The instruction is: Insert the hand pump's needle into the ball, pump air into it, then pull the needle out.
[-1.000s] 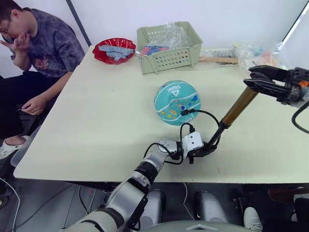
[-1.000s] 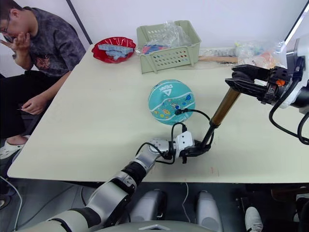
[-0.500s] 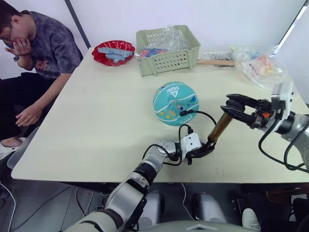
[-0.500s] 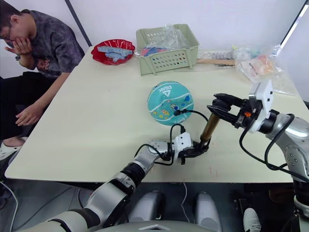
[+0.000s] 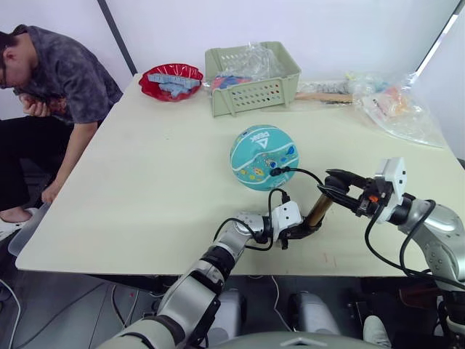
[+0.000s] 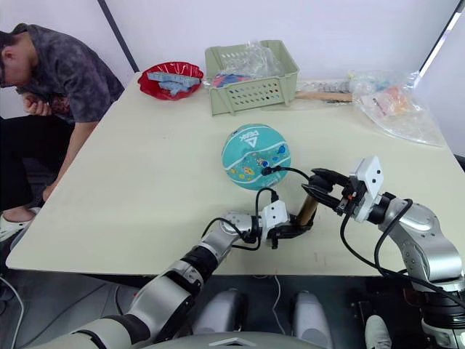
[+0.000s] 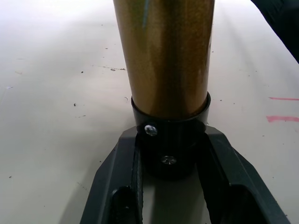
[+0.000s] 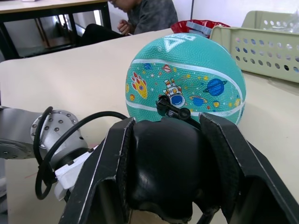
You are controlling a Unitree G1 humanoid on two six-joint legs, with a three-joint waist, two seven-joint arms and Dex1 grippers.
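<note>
Presently: ball (image 5: 264, 156) mid-desk, hose fitting at its near side. Hand pump (image 5: 318, 209) tilted by the desk's near edge; left gripper (image 7: 171, 186) pinching its black base cap, right gripper (image 8: 170, 170) clamped on the black T-handle (image 8: 163, 163).

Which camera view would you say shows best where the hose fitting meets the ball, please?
The right wrist view: the black fitting sits against the ball, close and unobstructed. The eye views show it small; the left wrist view shows the pump barrel.
</note>
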